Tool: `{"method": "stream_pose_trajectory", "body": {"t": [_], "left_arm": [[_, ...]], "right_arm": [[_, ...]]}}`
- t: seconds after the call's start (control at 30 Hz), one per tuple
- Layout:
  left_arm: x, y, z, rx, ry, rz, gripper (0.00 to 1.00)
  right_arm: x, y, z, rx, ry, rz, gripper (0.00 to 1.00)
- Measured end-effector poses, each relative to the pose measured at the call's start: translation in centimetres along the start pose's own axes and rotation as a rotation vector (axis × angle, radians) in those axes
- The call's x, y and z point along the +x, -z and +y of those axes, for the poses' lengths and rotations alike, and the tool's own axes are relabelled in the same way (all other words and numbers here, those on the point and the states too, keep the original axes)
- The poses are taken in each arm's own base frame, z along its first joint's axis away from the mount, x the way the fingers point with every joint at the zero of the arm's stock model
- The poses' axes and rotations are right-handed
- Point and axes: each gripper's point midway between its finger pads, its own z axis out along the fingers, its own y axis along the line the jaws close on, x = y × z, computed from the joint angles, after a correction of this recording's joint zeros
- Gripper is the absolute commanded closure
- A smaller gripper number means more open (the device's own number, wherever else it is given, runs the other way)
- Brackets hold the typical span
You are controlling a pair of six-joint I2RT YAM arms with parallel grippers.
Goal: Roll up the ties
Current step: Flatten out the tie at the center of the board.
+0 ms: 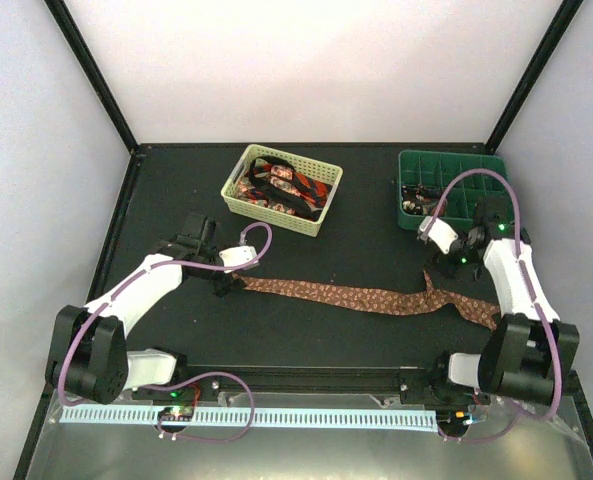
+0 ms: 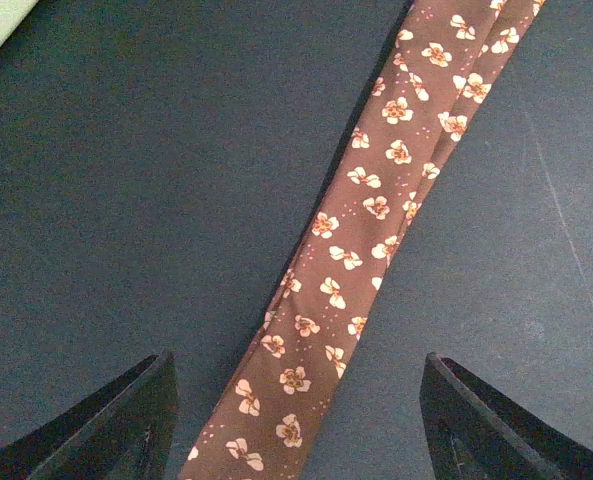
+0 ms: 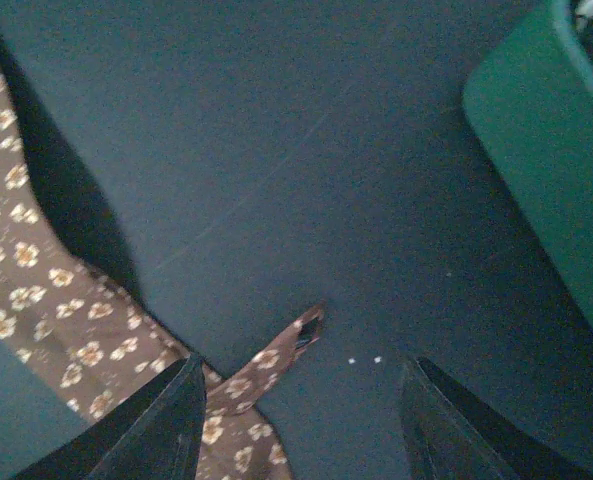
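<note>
Brown floral tie [image 1: 356, 297] lies unrolled, passing between the wide-open jaws of the left gripper [image 2: 298, 370]. Right gripper [image 3: 304, 372] stands open and empty, the tie's other end beside it. Likely step: grasping an end; next, close squarely on fabric.

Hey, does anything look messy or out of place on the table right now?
Yes. The brown tie lies across the table, but near the right gripper a narrow strip crosses its wider part and pokes out sideways. The ties in the yellow basket are a tangled heap.
</note>
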Motion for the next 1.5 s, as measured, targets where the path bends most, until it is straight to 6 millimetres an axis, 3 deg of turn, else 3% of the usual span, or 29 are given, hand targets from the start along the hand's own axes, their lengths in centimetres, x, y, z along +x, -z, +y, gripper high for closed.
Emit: {"method": "stream_pose_trajectory", "body": {"t": [0.1, 0.23, 0.4, 0.57, 0.63, 0.73, 0.87, 1.0, 1.17, 1.33, 1.5], "left_arm": [[-0.1, 0.0, 0.1, -0.004, -0.003, -0.004, 0.30], [-0.1, -0.4, 0.2, -0.001, -0.003, -0.003, 0.29], [0.0, -0.8, 0.2, 0.006, 0.006, 0.003, 0.29], [0.0, -1.0, 0.4, 0.004, 0.010, 0.001, 0.28], [0.0, -1.0, 0.4, 0.003, 0.012, 0.001, 0.28], [0.0, -1.0, 0.5, -0.003, 0.015, 0.004, 0.28], [0.1, -1.0, 0.8, -0.015, 0.019, 0.011, 0.27], [0.2, -1.0, 1.4, -0.044, 0.019, 0.020, 0.26], [0.8, -1.6, 1.5, -0.041, 0.025, 0.047, 0.19], [1.3, -2.8, 1.0, 0.023, 0.026, 0.076, 0.09], [0.3, -3.0, 0.9, 0.072, -0.015, 0.046, 0.09]], "right_arm": [[-0.5, -0.5, -1.7, 0.005, -0.070, 0.004, 0.44], [0.6, -2.6, -2.4, -0.033, -0.200, 0.059, 0.31], [1.6, -4.6, -1.7, -0.039, -0.278, 0.109, 0.36], [3.1, -6.8, -0.5, -0.014, -0.286, 0.171, 0.53], [4.1, -7.4, -0.5, 0.004, -0.297, 0.205, 0.73], [5.3, -7.9, -0.3, 0.019, -0.301, 0.243, 0.94], [5.5, -7.0, -0.4, 0.062, -0.302, 0.239, 0.98], [4.7, -3.4, -2.1, 0.180, -0.306, 0.164, 0.98], [7.2, 0.2, -3.7, 0.276, -0.379, 0.137, 0.98], [10.0, 0.4, -3.5, 0.231, -0.480, 0.139, 0.97], [12.3, -0.8, -2.6, 0.133, -0.569, 0.143, 0.92]]}}
